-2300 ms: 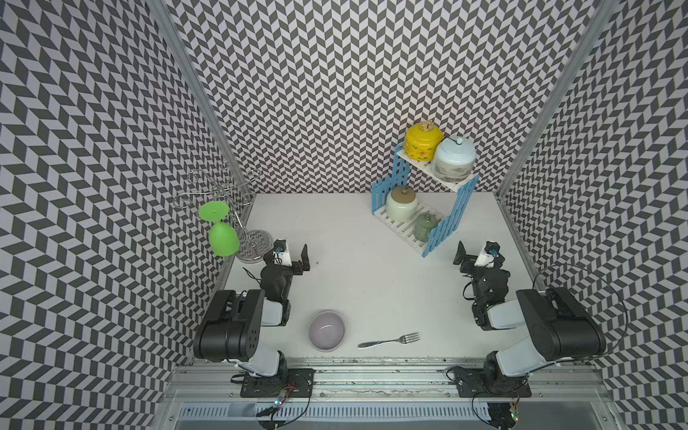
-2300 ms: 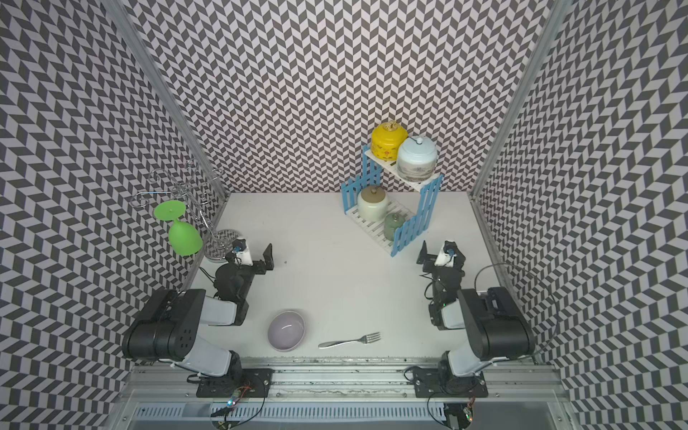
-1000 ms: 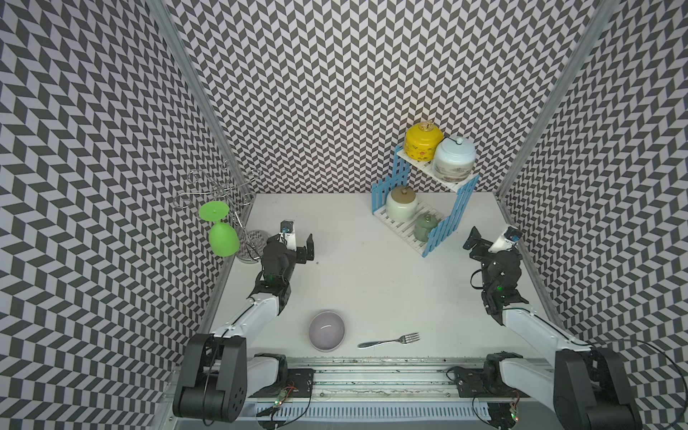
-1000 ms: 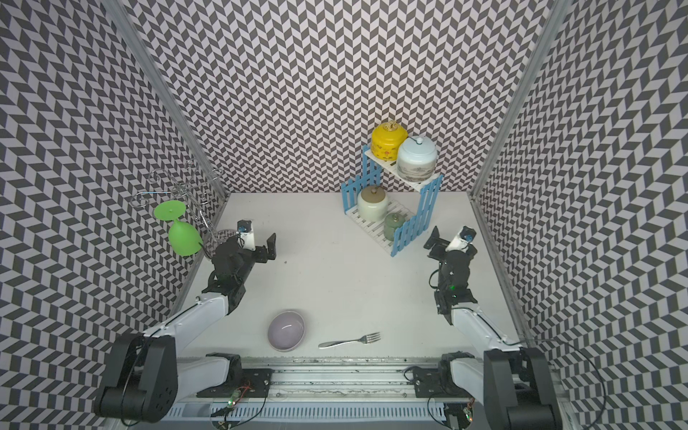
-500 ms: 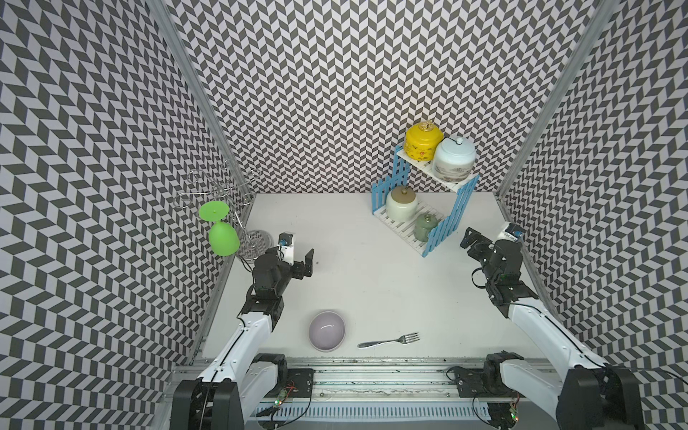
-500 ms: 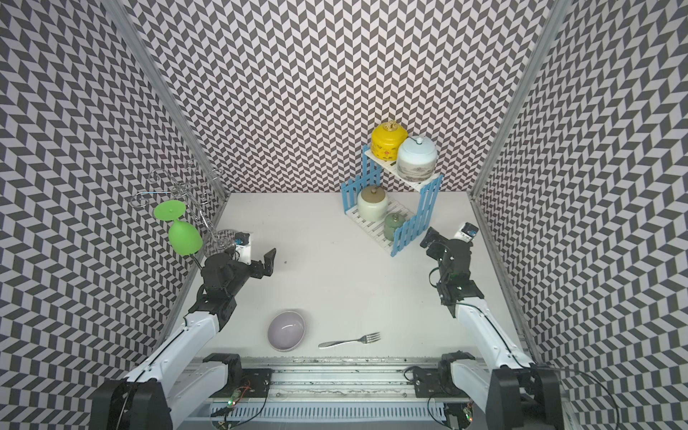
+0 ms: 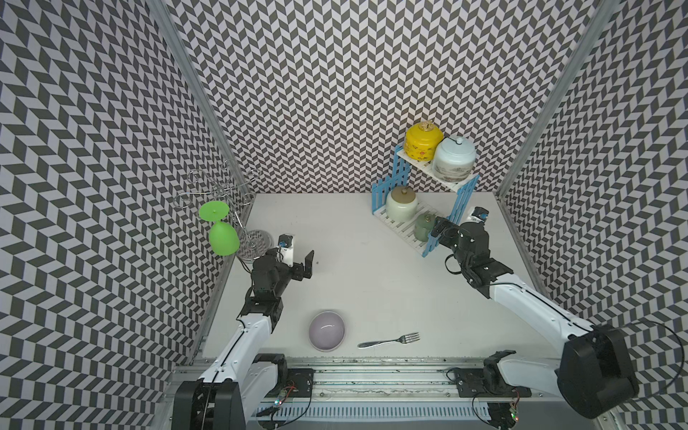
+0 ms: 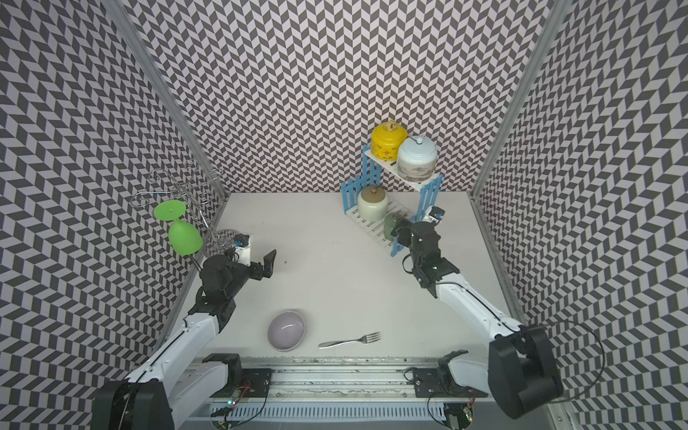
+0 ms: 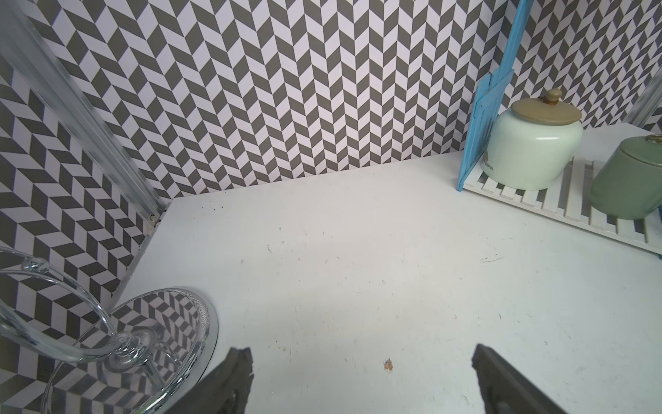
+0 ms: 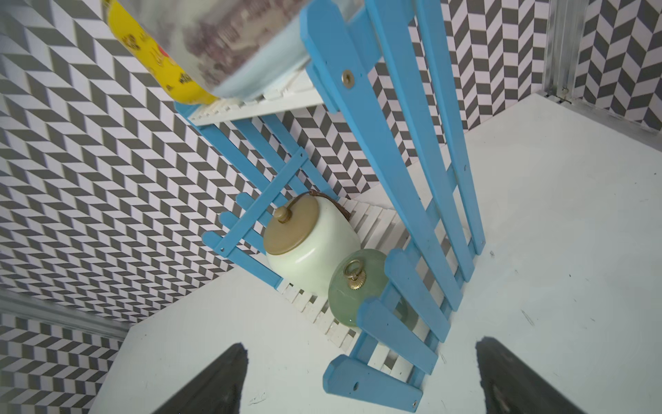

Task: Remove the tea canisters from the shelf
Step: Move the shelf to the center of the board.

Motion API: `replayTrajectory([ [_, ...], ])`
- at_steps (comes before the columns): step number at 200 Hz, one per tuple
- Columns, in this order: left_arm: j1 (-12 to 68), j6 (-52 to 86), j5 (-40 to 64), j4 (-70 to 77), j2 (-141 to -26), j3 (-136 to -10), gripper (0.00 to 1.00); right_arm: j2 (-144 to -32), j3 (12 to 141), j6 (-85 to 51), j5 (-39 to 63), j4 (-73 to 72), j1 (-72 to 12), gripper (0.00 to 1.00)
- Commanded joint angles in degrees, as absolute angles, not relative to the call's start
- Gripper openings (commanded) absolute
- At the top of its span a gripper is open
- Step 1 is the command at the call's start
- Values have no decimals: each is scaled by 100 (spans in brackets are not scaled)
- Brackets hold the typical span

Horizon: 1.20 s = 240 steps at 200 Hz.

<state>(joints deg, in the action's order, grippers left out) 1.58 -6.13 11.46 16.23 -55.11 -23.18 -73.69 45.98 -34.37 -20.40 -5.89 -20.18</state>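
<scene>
I have the right claw (image 10: 360, 353) released, grey-green canister (image 10: 340, 304) just ahead of it on the shelf (image 10: 394, 143); left claw (image 9: 360, 353) released too.

Shelf side (image 10: 417, 294) screens the grey-green canister (image 10: 344, 297); table centre (image 7: 372, 275) lies open

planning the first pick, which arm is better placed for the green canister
Right: the right gripper, open, is beside the small green canister; the left gripper sits away by the glass stand.
</scene>
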Motion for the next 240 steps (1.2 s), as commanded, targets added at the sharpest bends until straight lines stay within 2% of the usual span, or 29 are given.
replayTrajectory([
  [1,167,-588,1255,1701,-5379,-2316,100,-7649,4807,-3665,-2608,-500,-2156,100],
  [69,184,-595,1219,1641,-5294,-2335,100,-8572,5340,-4033,-2966,-390,-2264,100],
  [158,215,-589,1225,1620,-5373,-2352,100,-9239,5601,-4375,-3649,-288,-2455,93],
  [193,215,-615,1209,1626,-5371,-2354,100,-9491,5693,-4456,-3752,-272,-2492,87],
  [240,211,-642,1231,1635,-5309,-2342,100,-9556,5611,-4333,-3836,-409,-2495,70],
])
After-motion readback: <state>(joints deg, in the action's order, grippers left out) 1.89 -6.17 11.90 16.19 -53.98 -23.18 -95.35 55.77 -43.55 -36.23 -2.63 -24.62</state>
